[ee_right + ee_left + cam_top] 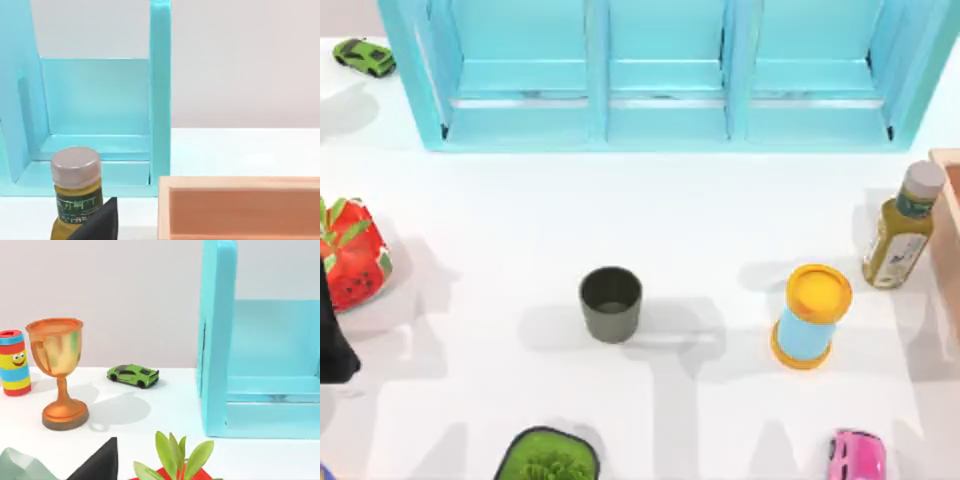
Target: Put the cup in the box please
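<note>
- The cup (611, 303) stands upright on the white worktop (650, 220), about midway between the left and right edges and somewhat nearer the front edge than the back; nothing touches it.
- The box (948, 215) sits at the right edge — a strip of its tan wall shows in the top view, and the right wrist view gives its thick straight walls and open inside (240, 210).
- An olive-yellow bottle (902, 228) with a grey cap stands just beside the box's left wall; the right wrist view has the same bottle (75, 192) in front of the shelf unit.
- A light-blue cylinder with a yellow cap (810, 315) stands between the cup and the bottle, well apart from the cup.
- The turquoise shelf unit (665, 75) runs along the back edge.
- At the left edge lies a red strawberry-like thing with green leaves (350, 252); a green toy car (364, 56) sits near the back left corner.
- At the front edge are a black pot of green plant (548, 458) and a pink toy car (857, 455).
- The left wrist view adds an orange goblet (57, 372) and a striped can with a face (14, 362) — both standing left of the green car.
- The left arm (332, 340) is a dark shape at the left edge; whether either arm's fingers are apart or together I cannot tell.
</note>
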You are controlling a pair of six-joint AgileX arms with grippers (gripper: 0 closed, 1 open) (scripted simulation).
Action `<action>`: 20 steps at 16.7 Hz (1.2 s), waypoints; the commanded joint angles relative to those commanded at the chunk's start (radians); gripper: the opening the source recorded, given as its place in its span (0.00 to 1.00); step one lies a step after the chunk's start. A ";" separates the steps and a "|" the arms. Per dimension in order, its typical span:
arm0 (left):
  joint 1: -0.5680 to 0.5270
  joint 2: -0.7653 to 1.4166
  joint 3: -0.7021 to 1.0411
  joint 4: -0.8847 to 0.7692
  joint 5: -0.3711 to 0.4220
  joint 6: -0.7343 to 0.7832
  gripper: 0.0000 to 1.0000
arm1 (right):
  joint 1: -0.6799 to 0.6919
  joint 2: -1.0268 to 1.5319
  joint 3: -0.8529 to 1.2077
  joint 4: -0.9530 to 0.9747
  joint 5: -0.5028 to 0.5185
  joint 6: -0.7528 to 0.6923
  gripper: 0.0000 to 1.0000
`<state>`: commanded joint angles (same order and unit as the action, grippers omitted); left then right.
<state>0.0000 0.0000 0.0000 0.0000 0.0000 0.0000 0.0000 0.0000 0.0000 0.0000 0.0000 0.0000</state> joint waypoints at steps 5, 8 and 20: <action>0.000 0.000 0.000 0.000 0.000 0.000 1.00 | 0.016 0.048 0.050 -0.031 0.002 0.016 1.00; 0.000 0.000 0.000 0.000 0.000 0.000 1.00 | 0.059 0.176 0.185 -0.115 0.006 0.060 1.00; 0.000 0.000 0.000 0.000 0.000 0.000 1.00 | 0.400 1.191 1.283 -0.778 0.039 0.409 1.00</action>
<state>0.0000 0.0000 0.0000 0.0000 0.0000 0.0000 0.3998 1.1911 1.2825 -0.7780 0.0393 0.4090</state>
